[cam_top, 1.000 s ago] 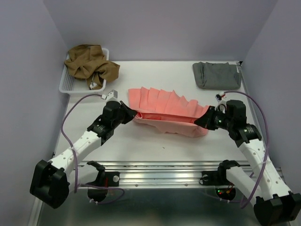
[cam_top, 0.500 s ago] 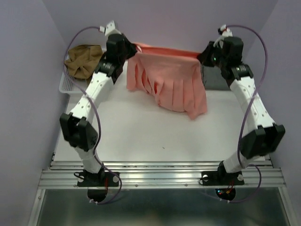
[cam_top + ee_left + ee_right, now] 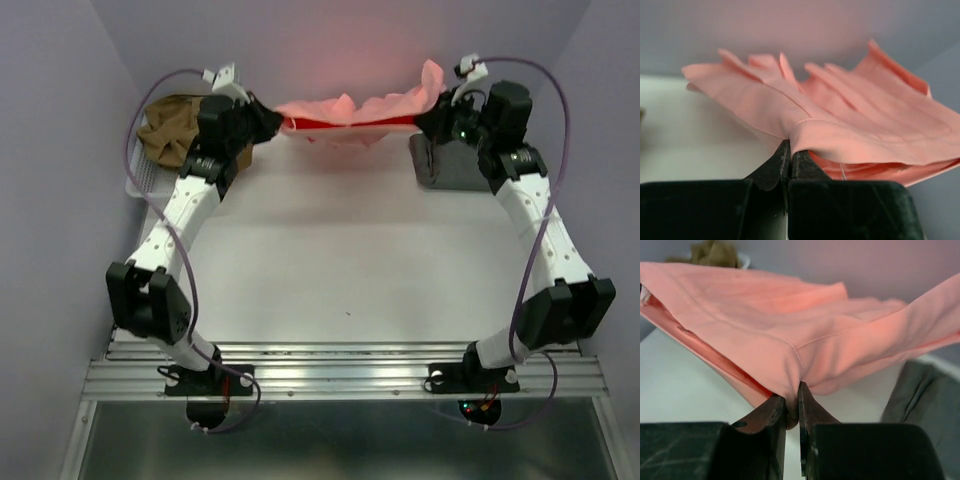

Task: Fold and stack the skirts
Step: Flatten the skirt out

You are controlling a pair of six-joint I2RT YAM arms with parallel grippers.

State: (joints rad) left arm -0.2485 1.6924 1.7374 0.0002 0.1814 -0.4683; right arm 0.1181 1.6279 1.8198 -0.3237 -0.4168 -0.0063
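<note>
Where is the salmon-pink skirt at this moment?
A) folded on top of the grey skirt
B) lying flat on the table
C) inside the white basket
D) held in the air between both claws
D: the left claw and the right claw each pinch one end of the salmon-pink skirt, which is stretched between them in the air.

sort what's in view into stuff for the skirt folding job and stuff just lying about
For the job:
salmon-pink skirt, held up between left pincer and right pincer
grey skirt, folded, far right
olive-brown skirt, bunched up, far left

Lying about:
white mesh basket under the olive-brown skirt
</note>
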